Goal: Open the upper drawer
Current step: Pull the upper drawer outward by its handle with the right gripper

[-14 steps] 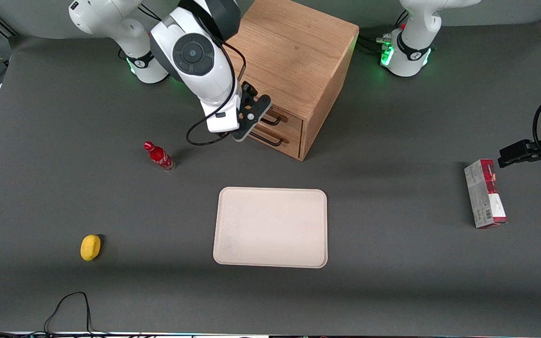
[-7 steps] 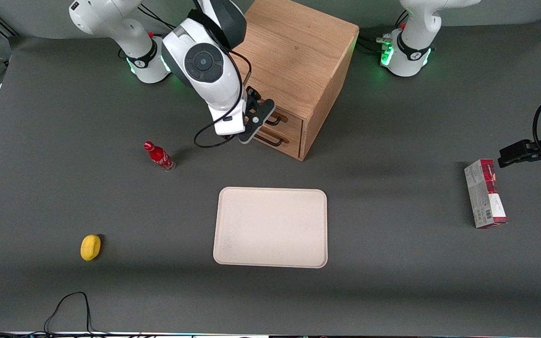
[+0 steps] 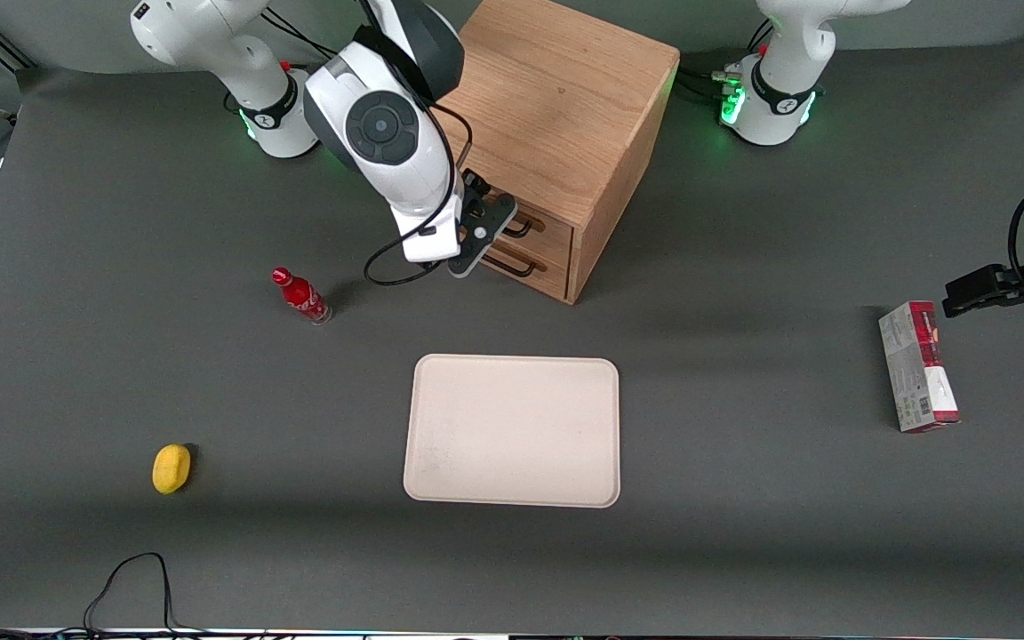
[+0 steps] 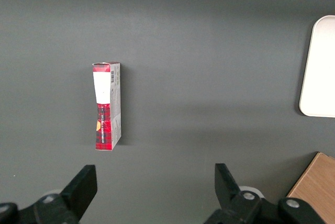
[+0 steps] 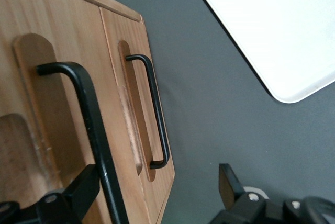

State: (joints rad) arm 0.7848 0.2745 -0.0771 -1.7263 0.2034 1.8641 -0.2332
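Hovering at the upper drawer's handle [image 5: 89, 124], jaws apart.
The gripper [image 3: 482, 233] sits just in front of the upper drawer [image 3: 537, 228] of the wooden cabinet [image 3: 556, 116], one finger [image 5: 78, 192] beside the black bar; the drawer is closed, flush above the bottom drawer [image 5: 138, 103].

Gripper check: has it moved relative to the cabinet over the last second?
Yes. The gripper has closed in on the cabinet, now at the upper drawer handle, fingers open around the bar.
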